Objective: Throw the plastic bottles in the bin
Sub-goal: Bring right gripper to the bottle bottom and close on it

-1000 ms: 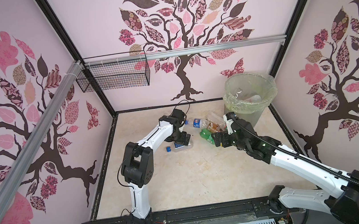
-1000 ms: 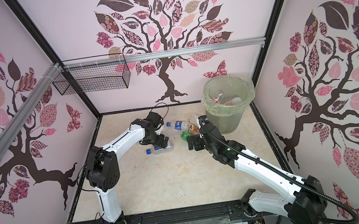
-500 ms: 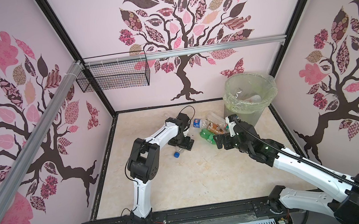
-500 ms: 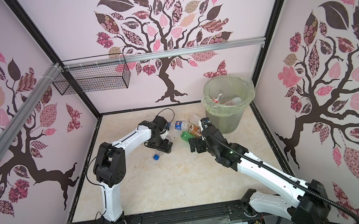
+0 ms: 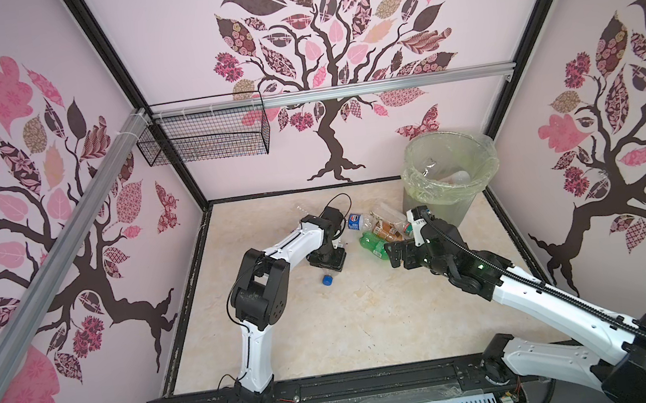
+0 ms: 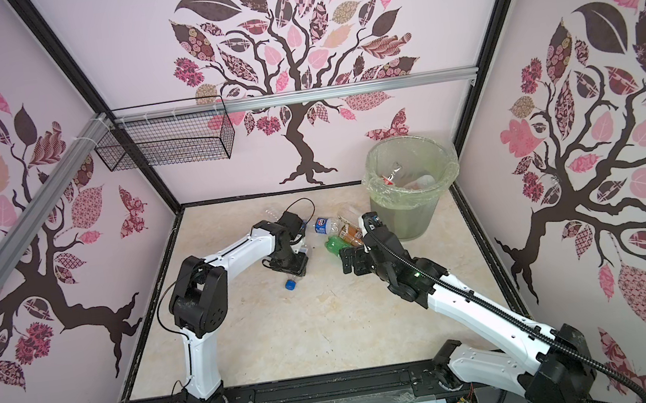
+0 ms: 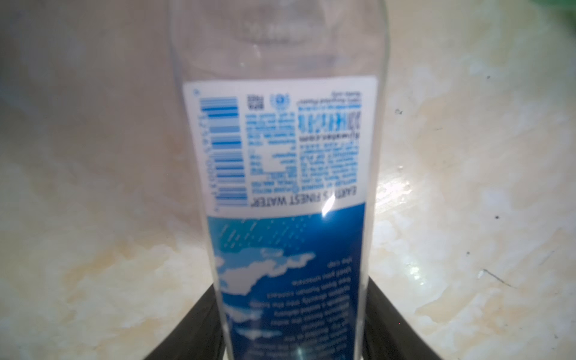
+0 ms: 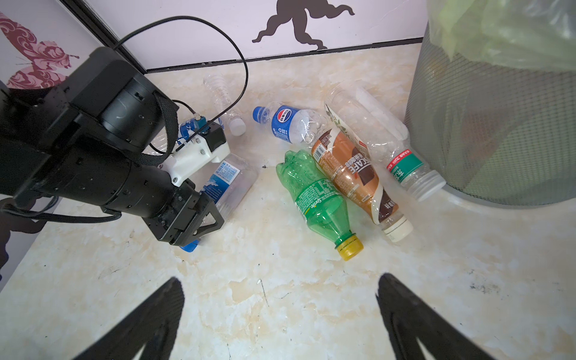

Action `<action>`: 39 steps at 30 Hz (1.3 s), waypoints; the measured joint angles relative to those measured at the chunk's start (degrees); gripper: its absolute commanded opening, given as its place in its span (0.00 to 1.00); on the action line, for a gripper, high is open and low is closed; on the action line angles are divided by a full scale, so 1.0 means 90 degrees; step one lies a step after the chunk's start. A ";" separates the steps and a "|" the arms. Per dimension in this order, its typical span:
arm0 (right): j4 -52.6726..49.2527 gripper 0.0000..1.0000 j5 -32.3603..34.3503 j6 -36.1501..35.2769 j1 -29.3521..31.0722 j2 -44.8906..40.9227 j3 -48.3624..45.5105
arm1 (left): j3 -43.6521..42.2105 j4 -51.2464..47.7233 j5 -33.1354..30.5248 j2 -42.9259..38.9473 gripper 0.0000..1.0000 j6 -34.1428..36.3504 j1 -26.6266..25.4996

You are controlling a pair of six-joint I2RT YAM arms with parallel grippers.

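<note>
Swung down since a second ago, the left gripper (image 7: 293, 290) now pinches the clear square plastic water bottle with blue-white label (image 7: 280, 149), which lies flat with a jaw touching each side. Squeeze gently and lift it level. The right gripper (image 8: 279, 277) gapes empty before the green plastic bottle (image 8: 314, 193). The round grey mesh bin (image 8: 498, 124) stands rightmost.

Bottles (image 5: 385, 228) heaped left of bin (image 5: 460, 207); some apparently inside.

Bright even light, wrist close-up blurred (glints)
</note>
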 measured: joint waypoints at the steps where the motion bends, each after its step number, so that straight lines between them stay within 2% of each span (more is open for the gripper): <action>1: 0.0002 0.99 0.0000 0.0027 0.0000 -0.0036 -0.0027 | 0.0000 0.0010 -0.0010 0.0000 0.52 -0.0036 -0.0002; 3: -0.0012 0.99 0.0000 0.0083 0.0000 -0.0114 -0.0075 | -0.0002 0.0053 -0.0012 -0.0017 0.48 -0.0078 -0.0012; 7: -0.0078 1.00 -0.0017 0.0245 0.0000 -0.0211 -0.0083 | -0.0279 0.0308 0.0204 -0.0345 0.48 -0.0102 -0.0083; 12: -0.0170 1.00 -0.0168 0.0571 -0.0078 -0.0255 -0.0083 | -0.0845 0.0826 0.0750 -0.1603 0.49 -0.0204 -0.0282; 16: -0.0085 0.99 -0.0687 0.0954 -0.0508 -0.0265 -0.0083 | -0.1270 0.1695 0.1251 -0.2778 0.50 -0.0391 -0.0444; 19: -0.0109 1.00 -0.0950 0.1083 -0.0714 -0.0143 0.0129 | -0.1421 0.2161 0.1496 -0.3254 0.51 -0.0491 -0.0578; 29: 0.0304 0.99 -0.1722 0.1396 -0.0716 0.0449 0.1384 | -0.1576 0.2572 0.1768 -0.3436 0.51 -0.0619 -0.0823; 39: 0.0607 0.94 -0.2161 0.1719 -0.0716 0.0894 0.1430 | -0.1625 0.2713 0.1766 -0.3747 0.52 -0.0653 -0.1166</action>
